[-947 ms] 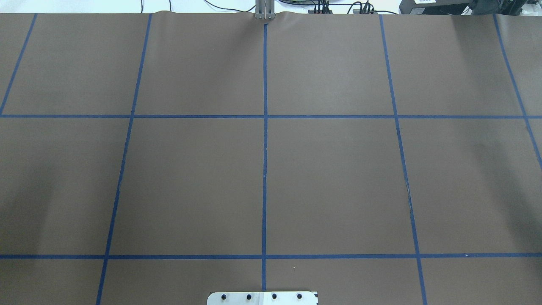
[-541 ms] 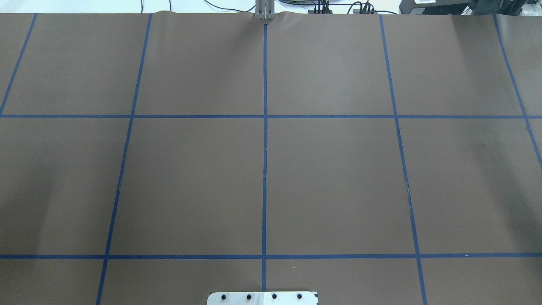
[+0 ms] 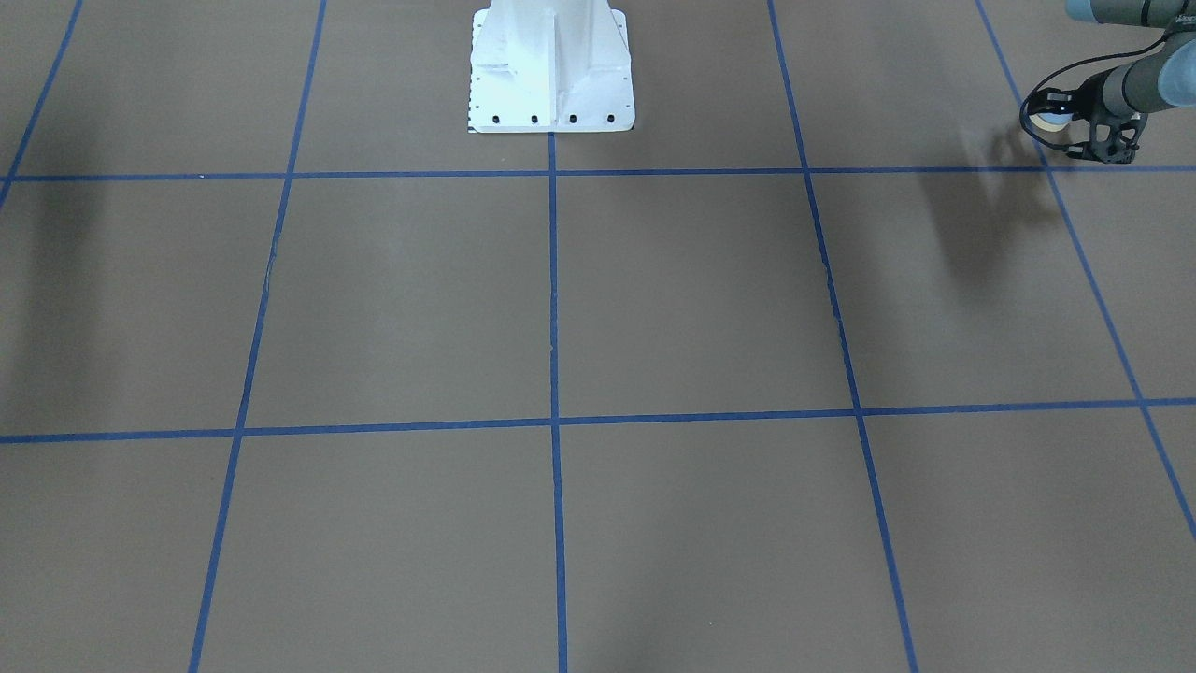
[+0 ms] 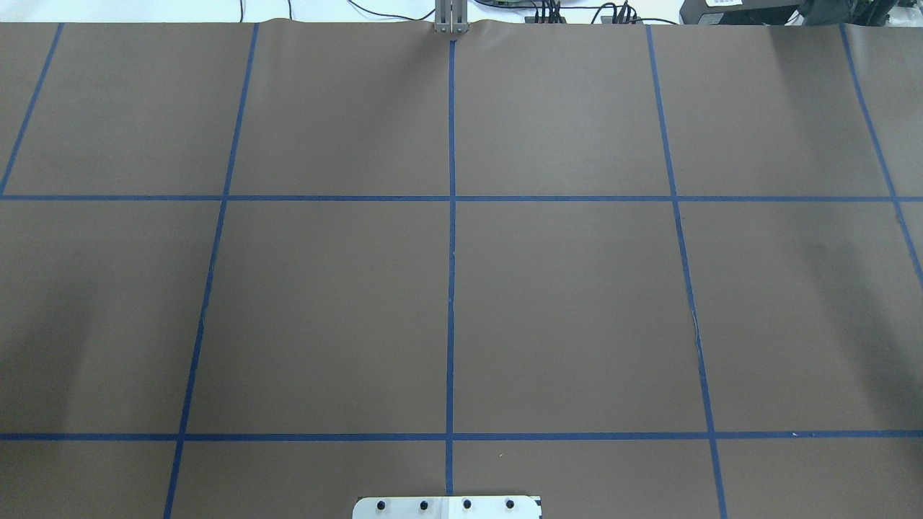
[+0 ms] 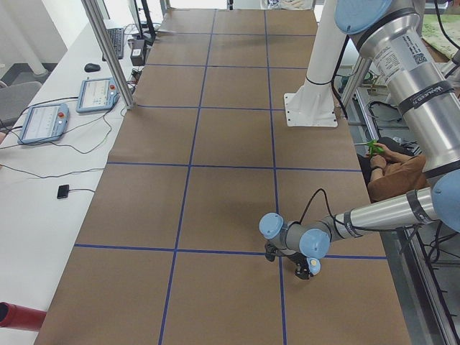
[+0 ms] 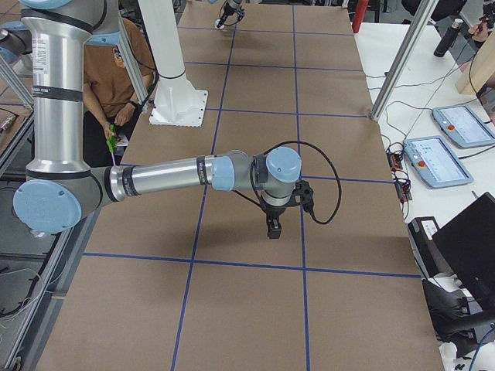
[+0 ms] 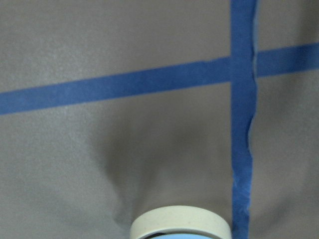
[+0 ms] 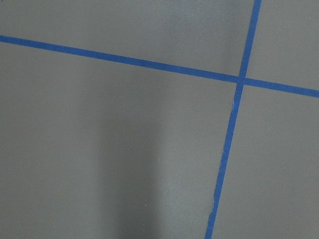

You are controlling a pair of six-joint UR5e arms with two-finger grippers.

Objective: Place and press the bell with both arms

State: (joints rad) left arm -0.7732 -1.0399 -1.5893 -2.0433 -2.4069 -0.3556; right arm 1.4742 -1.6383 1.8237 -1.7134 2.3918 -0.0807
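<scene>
**Left gripper at the bell, place & press to come.** We find the left gripper [image 5: 309, 267] at the bell [image 3: 1056, 120]. It is over at the table's [image 4: 577, 288] far left end, nr a crossing of blue tape lines [image 7: 242, 74]. The fingers are too small to make out, so we cannot tell whether they have closed on the bell. In the left wrist view the bell's cream base shows at the bottom edge.

The right gripper [image 6: 272, 226] hangs tip-down over the opposite end, well apart from the bell. We cannot tell how wide its fingers stand, & its wrist view shows only table and tape. Neither gripper shows in the overhead view.

Next, in our judgement: w/ the bell firmly held, bring it inboard, get it base-down, lower till the base sits flat, then let go w/o tipping it. Only then should the right gripper come over & tap the button, straight down w/ light force, since so small a bell could skid.
</scene>
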